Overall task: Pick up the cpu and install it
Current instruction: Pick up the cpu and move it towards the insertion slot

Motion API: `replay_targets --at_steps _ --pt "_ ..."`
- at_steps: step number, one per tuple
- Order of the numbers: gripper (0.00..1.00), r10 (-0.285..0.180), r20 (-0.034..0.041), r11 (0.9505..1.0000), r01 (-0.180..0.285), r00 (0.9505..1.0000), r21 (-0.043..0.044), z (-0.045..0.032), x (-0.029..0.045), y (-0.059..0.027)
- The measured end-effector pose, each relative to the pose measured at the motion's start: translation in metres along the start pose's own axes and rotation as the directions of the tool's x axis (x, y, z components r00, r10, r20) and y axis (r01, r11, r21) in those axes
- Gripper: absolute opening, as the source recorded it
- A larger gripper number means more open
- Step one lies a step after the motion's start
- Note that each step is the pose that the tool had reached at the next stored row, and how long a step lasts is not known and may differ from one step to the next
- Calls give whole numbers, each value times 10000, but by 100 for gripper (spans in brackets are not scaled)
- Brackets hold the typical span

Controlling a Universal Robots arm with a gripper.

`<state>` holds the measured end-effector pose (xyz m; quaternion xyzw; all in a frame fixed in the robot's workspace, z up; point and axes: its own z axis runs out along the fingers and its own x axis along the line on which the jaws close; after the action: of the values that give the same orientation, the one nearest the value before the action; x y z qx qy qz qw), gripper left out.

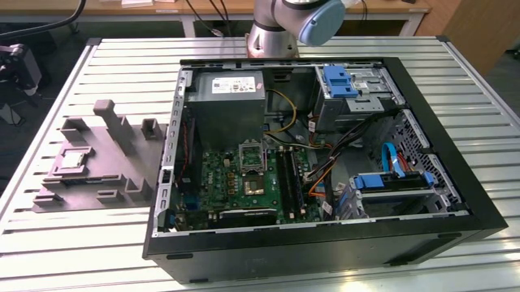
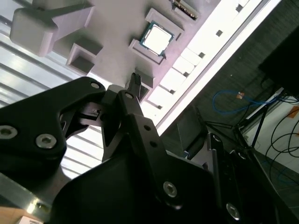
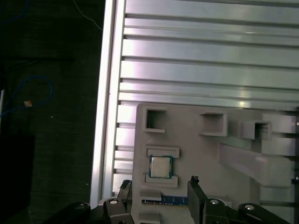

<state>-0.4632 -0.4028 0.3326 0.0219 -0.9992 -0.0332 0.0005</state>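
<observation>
The black two-fingered tool (image 3: 159, 184) hangs open and empty in the first wrist view, one fingertip on either side of the cpu (image 3: 160, 166), a small flat square chip with a silvery-grey metal top and a blue-green rim. The chip lies face up in a shallow square pocket of a pale grey moulded plastic holder tray (image 3: 196, 154). The tray rests on the ribbed aluminium worktop (image 3: 210, 51), to the exterior view's left of the open black computer case (image 1: 325, 243). A clean pick here likely calls for centring the tool over the chip, squaring the fingers to two opposite edges, dropping straight between the pocket walls and closing gently on the rim. Being square, the chip has no long axis; its sides run parallel to the tray's edges.
</observation>
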Motion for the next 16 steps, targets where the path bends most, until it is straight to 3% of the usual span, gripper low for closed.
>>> replay_targets --at_steps 6,16 --pt "59 1 -2 10000 -1 10000 4 71 0 -13" --pt "59 -1 -2 10000 1 10000 3 92 0 -15"
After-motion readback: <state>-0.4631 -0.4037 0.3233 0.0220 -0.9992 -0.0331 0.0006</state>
